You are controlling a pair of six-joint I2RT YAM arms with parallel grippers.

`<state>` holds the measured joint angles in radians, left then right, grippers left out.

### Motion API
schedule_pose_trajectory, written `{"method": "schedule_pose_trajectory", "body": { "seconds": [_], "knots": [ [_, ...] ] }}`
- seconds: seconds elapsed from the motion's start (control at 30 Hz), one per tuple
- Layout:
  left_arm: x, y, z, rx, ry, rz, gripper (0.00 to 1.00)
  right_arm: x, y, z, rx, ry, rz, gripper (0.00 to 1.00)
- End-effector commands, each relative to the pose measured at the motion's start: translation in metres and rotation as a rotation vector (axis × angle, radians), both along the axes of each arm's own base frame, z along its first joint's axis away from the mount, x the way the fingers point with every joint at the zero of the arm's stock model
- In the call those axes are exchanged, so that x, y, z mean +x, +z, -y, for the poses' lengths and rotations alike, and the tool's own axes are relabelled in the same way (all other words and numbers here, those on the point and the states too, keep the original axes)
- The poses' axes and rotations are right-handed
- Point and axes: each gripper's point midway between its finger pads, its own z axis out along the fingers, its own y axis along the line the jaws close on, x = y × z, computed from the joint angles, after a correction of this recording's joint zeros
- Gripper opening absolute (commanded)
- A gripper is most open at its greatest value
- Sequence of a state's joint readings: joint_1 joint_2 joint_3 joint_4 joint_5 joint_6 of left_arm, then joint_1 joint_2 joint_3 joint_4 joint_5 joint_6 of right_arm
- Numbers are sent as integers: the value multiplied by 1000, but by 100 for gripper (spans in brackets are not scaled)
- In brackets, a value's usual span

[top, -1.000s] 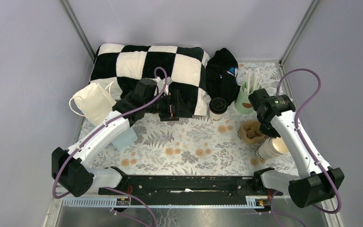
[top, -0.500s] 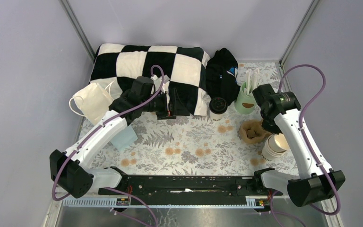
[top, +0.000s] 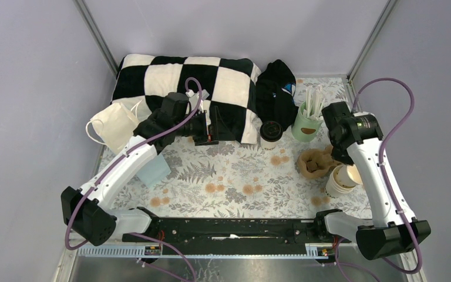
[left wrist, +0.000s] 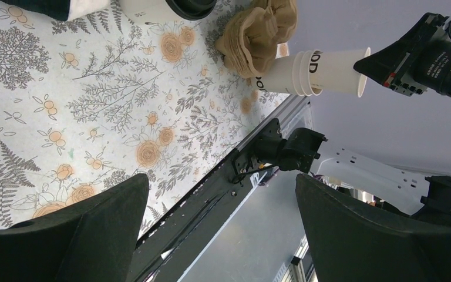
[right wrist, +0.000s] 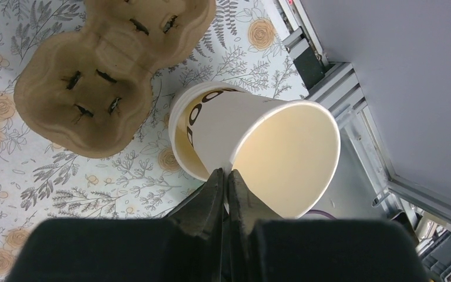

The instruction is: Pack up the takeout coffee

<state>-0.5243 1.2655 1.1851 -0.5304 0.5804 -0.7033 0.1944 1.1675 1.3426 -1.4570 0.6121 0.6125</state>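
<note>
Now, I am watching the takeout coffee (top: 271, 134) standing upright on the tabletop (top: 235, 176), a little way to the right of my left pincer (left wrist: 222, 188) and apart from it. That pincer is hanging with its jaws spread wide and is gripping nothing. From my right pincer (right wrist: 226, 179) the coffee is sitting off to the left, beyond the brown pulp carrier (right wrist: 105, 70) lying just beside that pincer. The right pincer is pinching the rim of a lidless cup (right wrist: 285, 155), jaws nearly closed, and is holding it tilted over the stack of cups (top: 336, 187) beneath it.

The tabletop is wearing a pale cover printed with ferns and orange flowers. Plain grey-lilac walls (top: 223, 29) are closing it in, and a black-and-white checked cushion (top: 170, 76) is lying along the far side behind the left pincer. A mint-green cup (top: 304, 126) of white sticks is standing just right of the coffee.

The coffee is showing a white paper wall under a round black lid.
</note>
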Motion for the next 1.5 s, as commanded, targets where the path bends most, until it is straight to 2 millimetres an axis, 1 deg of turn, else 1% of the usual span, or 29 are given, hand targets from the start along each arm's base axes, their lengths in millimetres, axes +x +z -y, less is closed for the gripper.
{"method": "schedule_pose_trajectory", "body": {
  "seconds": [0.0, 0.13, 0.3, 0.43, 0.5, 0.57, 0.6, 0.63, 0.67, 0.73, 0.77, 0.83, 0.9, 0.93, 0.97, 1.03, 1.13, 1.2, 1.3, 1.4, 1.47],
  "knots": [
    [7, 23, 3, -37, -16, 72, 99, 0, 21, 15, -56, -19, 49, 0],
    [7, 19, 3, -34, -13, 62, 99, -1, 35, 21, -60, -22, 91, 0],
    [8, 17, 4, -38, -14, 57, 99, -7, 43, 18, -14, 0, 126, 0],
    [9, 18, 5, -45, -14, 55, 99, -10, 53, 18, 8, 6, 173, 0],
    [10, 17, 5, -44, -12, 53, 99, -9, 65, 16, 23, 20, 219, 0],
    [11, 18, 4, -43, -4, 55, 99, -7, 84, 15, 33, 33, 294, 0],
    [12, 18, 4, -43, 1, 54, 99, -5, 95, 15, 33, 45, 335, 0],
    [12, 20, 3, -45, 8, 57, 99, 3, 106, 9, 58, 95, 383, 0],
    [14, 21, 2, -46, 17, 57, 99, 16, 112, -2, 97, 180, 421, 0],
    [16, 27, 0, -54, 37, 65, 99, 40, 112, -31, 199, 348, 430, 0],
    [16, 33, 0, -60, 42, 74, 99, 50, 106, -44, 253, 397, 417, 0],
    [17, 44, -2, -63, 57, 92, 99, 68, 88, -68, 360, 453, 386, 0],
    [17, 54, -6, -60, 82, 115, 99, 83, 71, -101, 425, 521, 392, 0],
    [17, 59, -9, -58, 94, 127, 99, 88, 61, -120, 419, 569, 384, 0],
    [16, 62, -12, -53, 107, 137, 99, 91, 48, -141, 403, 621, 352, 0],
    [14, 70, -19, -44, 132, 152, 99, 89, 20, -177, 340, 703, 255, 0],
    [11, 78, -29, -16, 172, 175, 99, 83, -18, -219, 240, 799, 145, 0],
    [8, 84, -36, -1, 194, 191, 99, 80, -39, -239, 159, 861, 79, 0],
    [3, 87, -45, 12, 220, 200, 99, 76, -58, -265, 32, 957, 13, 0],
    [-1, 88, -50, 20, 237, 204, 99, 66, -76, -287, -17, 1022, -43, 0],
    [-2, 89, -52, 24, 244, 206, 99, 61, -82, -293, -46, 1047, -55, 0]
  ]
}}
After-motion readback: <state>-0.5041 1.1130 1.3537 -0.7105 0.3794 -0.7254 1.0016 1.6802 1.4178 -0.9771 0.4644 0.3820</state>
